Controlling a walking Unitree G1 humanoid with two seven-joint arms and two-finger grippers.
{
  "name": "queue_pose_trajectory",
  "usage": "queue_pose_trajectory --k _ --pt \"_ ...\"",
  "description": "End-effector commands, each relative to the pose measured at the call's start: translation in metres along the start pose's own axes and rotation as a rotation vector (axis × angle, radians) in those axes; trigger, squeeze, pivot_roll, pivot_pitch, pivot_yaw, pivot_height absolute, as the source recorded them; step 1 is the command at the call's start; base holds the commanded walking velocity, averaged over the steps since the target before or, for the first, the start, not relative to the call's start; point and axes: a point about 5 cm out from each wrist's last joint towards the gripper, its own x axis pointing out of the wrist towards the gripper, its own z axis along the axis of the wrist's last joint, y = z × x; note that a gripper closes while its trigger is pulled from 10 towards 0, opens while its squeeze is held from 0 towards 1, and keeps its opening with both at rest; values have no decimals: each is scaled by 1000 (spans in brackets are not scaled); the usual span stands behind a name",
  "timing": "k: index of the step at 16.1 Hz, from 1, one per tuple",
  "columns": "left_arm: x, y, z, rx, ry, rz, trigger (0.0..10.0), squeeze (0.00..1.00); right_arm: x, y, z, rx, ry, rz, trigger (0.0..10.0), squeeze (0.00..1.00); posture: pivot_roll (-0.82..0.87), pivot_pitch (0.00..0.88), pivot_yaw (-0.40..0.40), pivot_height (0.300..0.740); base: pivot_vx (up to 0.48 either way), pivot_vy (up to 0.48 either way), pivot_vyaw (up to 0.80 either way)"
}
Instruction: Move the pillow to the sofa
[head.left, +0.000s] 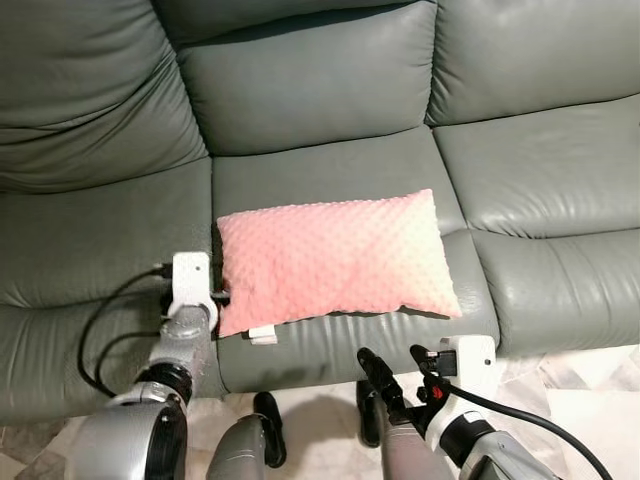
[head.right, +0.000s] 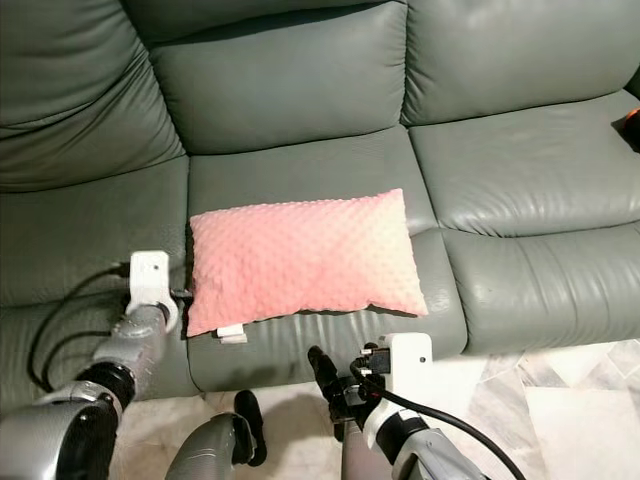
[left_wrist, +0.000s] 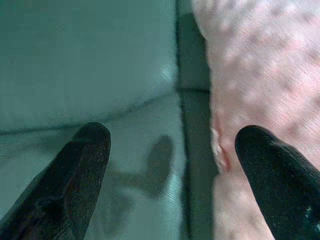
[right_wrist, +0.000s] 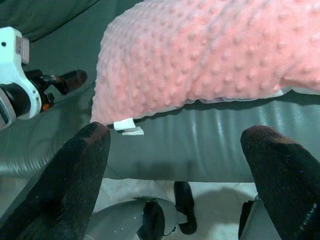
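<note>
A pink dotted pillow (head.left: 335, 260) lies flat on the middle seat of a grey-green leather sofa (head.left: 300, 90), with a white tag (head.left: 262, 335) at its front left corner. My left gripper (left_wrist: 175, 145) is open at the pillow's left edge. One of its fingers (left_wrist: 270, 160) is over the pillow's side and the other is over the bare seat. My right gripper (head.left: 398, 368) is open and holds nothing. It hangs in front of the sofa's front edge, pointing forward and down.
Pale marble floor (head.left: 590, 390) shows in front of the sofa at the right. My own legs and feet (head.left: 268, 415) stand close to the sofa front. A black cable (head.left: 100, 330) loops over the left seat. A small orange thing (head.right: 633, 125) lies at the far right.
</note>
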Motion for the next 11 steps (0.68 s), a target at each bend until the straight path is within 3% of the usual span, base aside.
queue_pose_trajectory --k 1,3,6,11 --pt "-2 7 -12 31 40 37 10000 0 -2 -1 -10 22 38 -18 10000 0 -381 431 95 740 0 0 0" --pt "-2 5 -13 38 48 35 10000 0 -2 -1 -10 23 35 -19 10000 0 -380 431 95 740 0 0 0" --pt "-8 -24 -24 105 83 -52 10000 0 -2 0 -9 28 21 -29 10000 0 -388 445 100 740 0 0 0" --pt "-18 -52 -40 188 112 -143 10000 0 -2 0 -2 31 -21 -56 10000 0 -396 461 105 740 0 0 0"
